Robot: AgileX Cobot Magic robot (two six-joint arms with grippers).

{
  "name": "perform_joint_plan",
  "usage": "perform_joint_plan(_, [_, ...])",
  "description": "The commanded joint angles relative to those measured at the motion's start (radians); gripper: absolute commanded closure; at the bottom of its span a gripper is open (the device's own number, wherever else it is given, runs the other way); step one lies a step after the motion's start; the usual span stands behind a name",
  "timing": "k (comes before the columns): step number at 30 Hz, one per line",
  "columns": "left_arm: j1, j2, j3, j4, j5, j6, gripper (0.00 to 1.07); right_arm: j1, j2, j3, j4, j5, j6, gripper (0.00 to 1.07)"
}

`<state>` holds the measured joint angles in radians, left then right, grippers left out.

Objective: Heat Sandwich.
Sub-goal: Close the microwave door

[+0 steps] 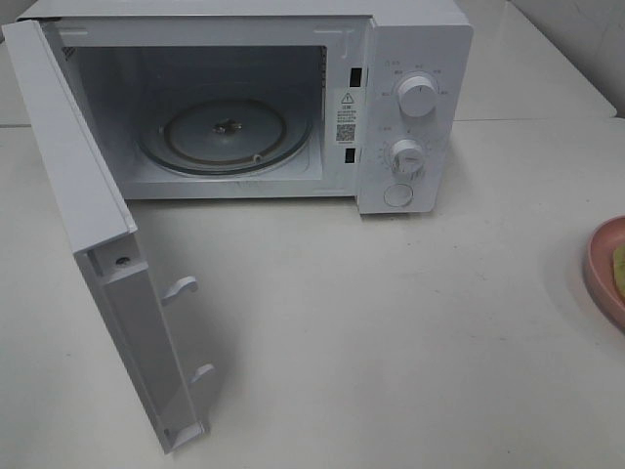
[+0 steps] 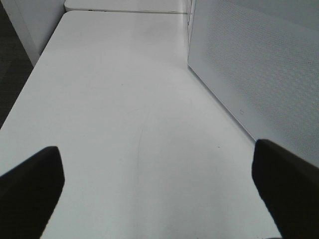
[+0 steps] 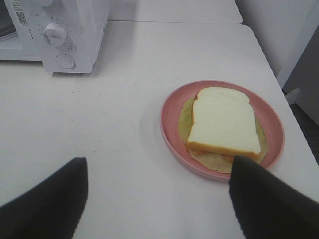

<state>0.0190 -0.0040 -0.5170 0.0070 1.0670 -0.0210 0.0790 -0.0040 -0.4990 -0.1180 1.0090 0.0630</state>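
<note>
The white microwave oven (image 1: 244, 98) stands door-open and empty; the square white-bread sandwich (image 3: 224, 122) on its round pink plate (image 3: 172, 107) waits ahead of the open, empty right end effector (image 3: 157, 199). The left end effector (image 2: 157, 191) is open too.

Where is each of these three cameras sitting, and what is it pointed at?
Exterior high: mounted above, looking down at the open microwave on the table; no arm shows.
Left wrist: on the left arm, facing bare table beside the microwave door; open jaws frame it.
Right wrist: on the right arm, facing the sandwich on its plate; open jaws show.
Shared: the microwave.
</note>
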Motion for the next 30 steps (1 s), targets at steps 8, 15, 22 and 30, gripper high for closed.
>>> perform_joint_plan(8, [0.003, -0.009, 0.001, -0.001, 0.000, 0.000, 0.09, -0.007, -0.026, 0.002, -0.002, -0.011, -0.001, 0.32])
perform_joint_plan(15, [0.003, -0.009, 0.001, -0.001, 0.000, 0.000, 0.09, -0.007, -0.026, 0.002, -0.002, -0.011, -0.001, 0.32])
perform_joint_plan(22, [0.003, -0.009, 0.001, -0.001, 0.000, 0.000, 0.09, -0.007, -0.026, 0.002, -0.002, -0.011, -0.001, 0.32])
perform_joint_plan(30, [0.003, -0.009, 0.001, -0.001, 0.000, 0.000, 0.09, -0.007, -0.026, 0.002, -0.002, -0.011, 0.000, 0.33])
